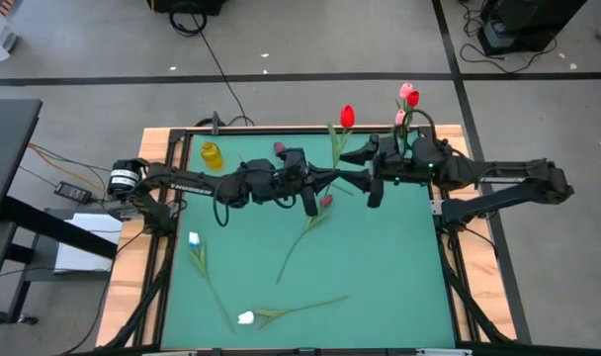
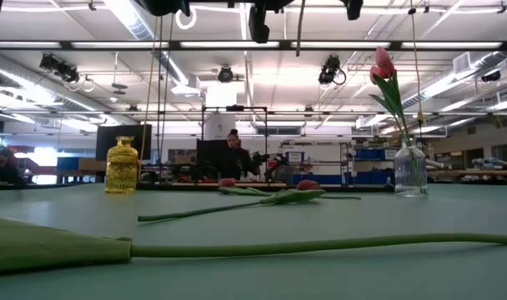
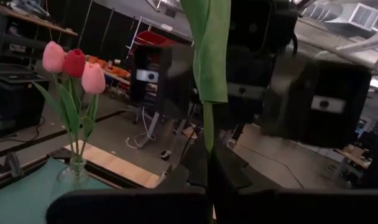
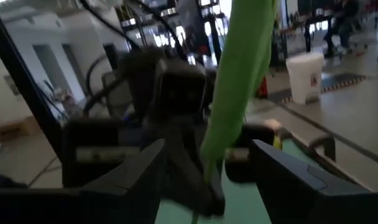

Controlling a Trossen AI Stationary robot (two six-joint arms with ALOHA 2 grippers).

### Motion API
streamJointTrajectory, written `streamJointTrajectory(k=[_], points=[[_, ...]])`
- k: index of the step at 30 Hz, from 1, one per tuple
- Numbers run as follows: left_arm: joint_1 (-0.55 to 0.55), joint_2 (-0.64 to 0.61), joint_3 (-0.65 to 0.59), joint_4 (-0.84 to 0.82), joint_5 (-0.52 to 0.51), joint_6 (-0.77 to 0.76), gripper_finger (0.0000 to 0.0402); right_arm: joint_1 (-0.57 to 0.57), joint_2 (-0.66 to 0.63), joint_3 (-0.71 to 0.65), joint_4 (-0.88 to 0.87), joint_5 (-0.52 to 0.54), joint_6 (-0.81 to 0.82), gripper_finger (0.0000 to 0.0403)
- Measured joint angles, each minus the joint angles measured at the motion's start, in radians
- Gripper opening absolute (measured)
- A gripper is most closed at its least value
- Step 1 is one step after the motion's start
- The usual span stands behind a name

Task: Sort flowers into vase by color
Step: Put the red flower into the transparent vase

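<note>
A bright red tulip (image 1: 347,117) stands upright in the air over the table's far middle, and my left gripper (image 1: 332,178) is shut on its green stem (image 3: 207,127). My right gripper (image 1: 368,179) is open just to the right, its two fingers on either side of the tulip's leaf (image 4: 239,74) without touching it. A clear vase (image 1: 411,129) at the far right holds pink and red tulips (image 3: 71,62). An empty yellow vase (image 1: 212,155) stands at the far left. Dark red tulips (image 1: 325,201) (image 1: 279,148) and white tulips (image 1: 195,238) (image 1: 246,317) lie flat on the mat. My left gripper pinches the red tulip's stem (image 3: 207,140) between its two fingers, low on the stem, below the leaf. The fingers come level from the table's left and lie across the stem. The tulip is lifted clear and upright, head up, with its lower stem end (image 2: 299,33) hanging below the fingers.
The green mat (image 1: 380,277) has free room at the near right. A long stem (image 2: 320,246) lies across the near part in the low view. People and benches show in the room beyond the far edge.
</note>
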Motion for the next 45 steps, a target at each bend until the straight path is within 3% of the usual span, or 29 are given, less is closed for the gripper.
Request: streamJointTrajectory(k=[4,7,13,14,19,22,28,37,41,45], points=[[-0.005,0.0,0.0,-0.002,0.022,0.06,0.0004,-0.011,0.024,0.0,0.078,0.016,0.027,0.0227],[-0.006,0.0,0.0,0.0,0.023,0.104,0.0005,-0.039,0.033,0.0,0.075,0.011,0.077,0.0193],[0.014,0.0,0.0,-0.002,0.06,0.121,0.0006,-0.08,0.042,0.0,0.084,-0.083,0.1,0.0032],[0.019,0.0,0.0,-0.009,0.071,0.121,0.0007,-0.083,0.041,0.0,0.082,-0.091,0.092,0.002],[0.038,0.0,0.0,-0.027,0.056,0.104,0.0032,-0.086,0.034,0.0,0.049,-0.051,0.075,0.0011],[0.059,-0.009,0.0,-0.092,0.05,0.072,0.0073,-0.077,0.004,0.0,-0.061,0.1,0.047,0.0009],[0.075,-0.065,0.001,-0.298,0.051,0.072,0.0144,-0.037,-0.104,0.0,-0.345,0.528,0.038,0.0008],[0.085,-0.163,0.001,-0.441,0.05,0.179,0.0149,0.005,-0.262,0.0,-0.58,1.012,0.041,0.0008],[0.104,-0.166,0.001,-0.488,0.049,0.18,0.0148,-0.007,-0.308,0.0,-0.616,1.163,0.016,0.0008],[0.113,-0.166,0.0,-0.488,0.048,0.18,0.0148,-0.049,-0.328,0.0,-0.616,1.171,-0.027,0.0008]])
